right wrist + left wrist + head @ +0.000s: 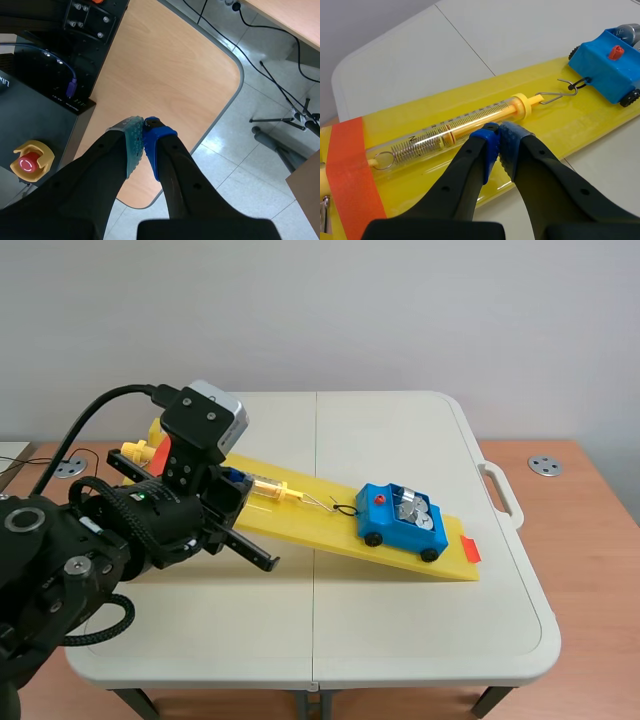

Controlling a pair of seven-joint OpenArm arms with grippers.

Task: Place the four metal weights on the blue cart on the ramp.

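Left pincer (pixel 498 134) closed, empty, at the spring scale (pixel 445 135); scene view looks into the blue cart (pixel 385 527), holding weights (pixel 415 512).

Silver metal disc weights (pixel 416 511) are piled in a small blue plastic cart (pixel 383 524).
The cart is set upright on black wheels near the lower end of a long yellow sloping ramp (pixel 310 527).

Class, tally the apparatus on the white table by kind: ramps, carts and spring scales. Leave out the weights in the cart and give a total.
Yellow ramp: 1
Blue cart: 1
Spring scale: 1
Total: 3
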